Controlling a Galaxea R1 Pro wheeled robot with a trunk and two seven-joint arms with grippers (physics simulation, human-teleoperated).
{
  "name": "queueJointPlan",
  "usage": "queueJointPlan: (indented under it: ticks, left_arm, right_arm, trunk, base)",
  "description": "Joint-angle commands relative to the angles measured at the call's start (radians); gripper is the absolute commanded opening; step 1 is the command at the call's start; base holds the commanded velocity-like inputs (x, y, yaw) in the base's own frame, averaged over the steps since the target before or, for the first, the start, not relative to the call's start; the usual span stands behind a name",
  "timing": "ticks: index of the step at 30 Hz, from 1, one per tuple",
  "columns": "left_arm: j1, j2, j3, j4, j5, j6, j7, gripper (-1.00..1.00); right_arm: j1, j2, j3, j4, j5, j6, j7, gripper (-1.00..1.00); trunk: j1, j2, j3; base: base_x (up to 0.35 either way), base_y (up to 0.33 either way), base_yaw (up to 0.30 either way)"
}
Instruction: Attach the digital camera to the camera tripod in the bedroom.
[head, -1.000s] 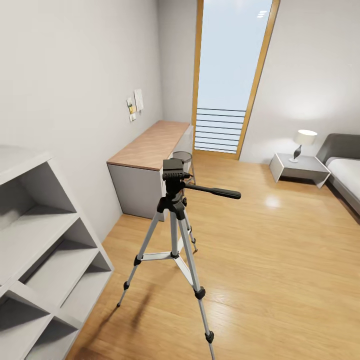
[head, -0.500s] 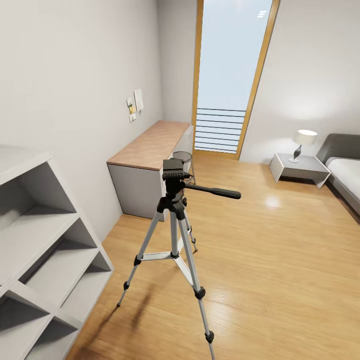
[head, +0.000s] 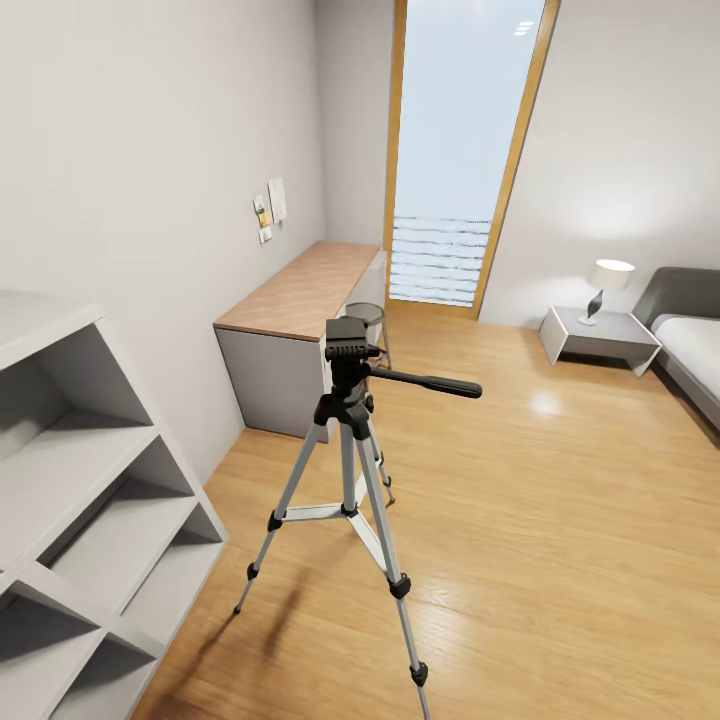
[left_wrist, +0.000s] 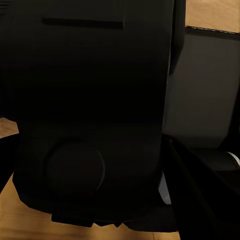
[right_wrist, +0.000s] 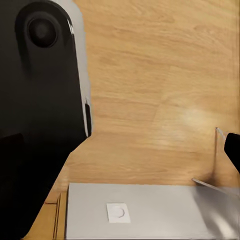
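Observation:
The camera tripod (head: 346, 430) stands on the light wood floor in the middle of the head view. Its silver legs are spread, its black head (head: 346, 347) is bare, and the pan handle (head: 430, 383) points right. In the left wrist view a black boxy body, the digital camera (left_wrist: 95, 75), sits very close between the dark fingers of my left gripper (left_wrist: 90, 165), which is shut on it. Its red button is hidden. In the right wrist view my right gripper (right_wrist: 125, 147) is open over the floor, one fingertip (right_wrist: 233, 145) at the frame's edge.
A wood-topped desk (head: 300, 290) runs along the left wall behind the tripod, with a wire stool (head: 366, 316) beside it. A grey cube shelf (head: 90, 480) stands near left. The tall window (head: 460, 130), a nightstand (head: 600, 337) with a lamp (head: 607, 283) and the bed (head: 695, 352) lie further off.

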Motion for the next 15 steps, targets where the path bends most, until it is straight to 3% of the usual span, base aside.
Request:
queueJointPlan:
  ticks: [1, 5, 15]
  left_arm:
    - [-0.001, 0.0, -0.008, 0.0, 0.009, 0.004, -0.003, -1.0]
    - [0.0, 0.001, -0.008, 0.0, 0.009, 0.002, -0.003, -1.0]
    - [0.001, 0.003, -0.008, 0.0, 0.009, -0.008, -0.003, -1.0]
  right_arm:
    - [0.005, 0.0, -0.002, 0.001, -0.001, -0.01, -0.001, 1.0]
    - [0.028, -0.005, -0.008, 0.006, -0.002, -0.033, -0.005, 1.0]
    - [0.045, -0.009, 0.006, -0.019, 0.054, -0.089, -0.004, 1.0]
  trunk:
    - [0.0, -0.002, -0.002]
    - [0.0, -0.002, -0.002]
    - [0.0, -0.002, -0.002]
  base:
    - [0.0, 0.0, 0.0]
    - [0.0, 0.0, 0.0]
    - [0.0, 0.0, 0.0]
